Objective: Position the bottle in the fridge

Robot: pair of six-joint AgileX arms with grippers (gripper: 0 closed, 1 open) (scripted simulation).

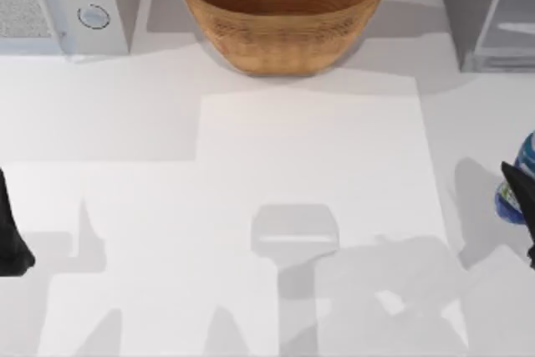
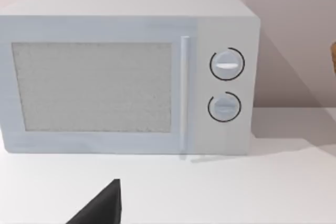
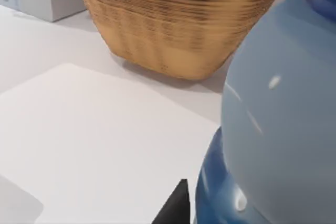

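Right gripper (image 1: 520,198) at right edge of top view, mid-height, against the bottle (image 1: 518,177); bottle looms large in right wrist view, but whether the gripper is clamped on it can't be told. Fridge (image 1: 489,10) upper right corner, well apart from bottle. Left gripper (image 1: 10,236) parked at left edge; its opening can't be told. Basket (image 1: 282,14) top centre, microwave (image 1: 63,2) upper left, all on white surface (image 1: 251,206).

left pincer (image 1: 12,240): table's left edge | right pincer (image 1: 522,198): table's right edge
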